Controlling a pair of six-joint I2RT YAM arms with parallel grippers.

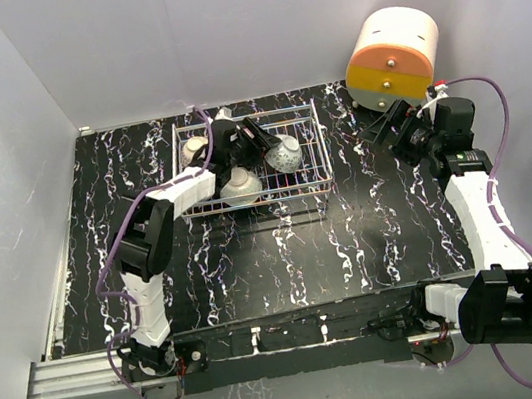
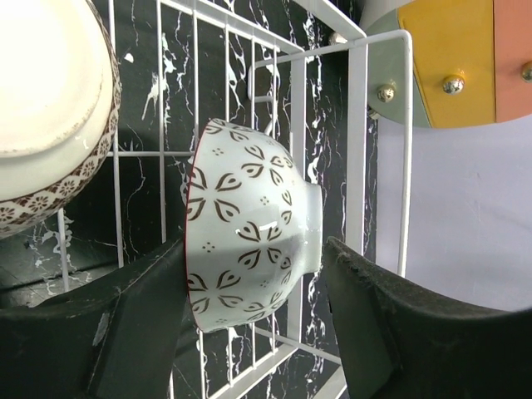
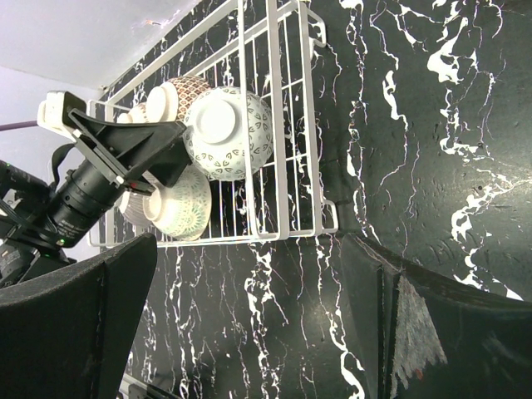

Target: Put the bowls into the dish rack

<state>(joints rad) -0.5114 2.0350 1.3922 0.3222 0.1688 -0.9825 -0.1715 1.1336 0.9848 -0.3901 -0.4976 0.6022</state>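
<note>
The white wire dish rack [image 1: 313,164] stands at the back middle of the table. My left gripper [image 1: 265,139] reaches into it. In the left wrist view its fingers stand open around a red-rimmed bowl with a brown leaf pattern [image 2: 249,249]. That bowl lies on its side on the rack grid [image 2: 366,166], with a small gap at the right finger [image 2: 374,316]. The same bowl [image 1: 286,156] shows from above. A green-patterned bowl [image 1: 241,187], a brown-rimmed bowl [image 2: 41,108] and another bowl [image 1: 196,150] also sit in the rack. My right gripper [image 1: 381,129] is open and empty.
The round orange-and-cream drawer unit [image 1: 392,58] stands at the back right, just behind my right gripper. White walls close in the black marbled table [image 1: 285,257]. The right wrist view shows the rack [image 3: 312,133] and my left gripper [image 3: 125,150] inside it.
</note>
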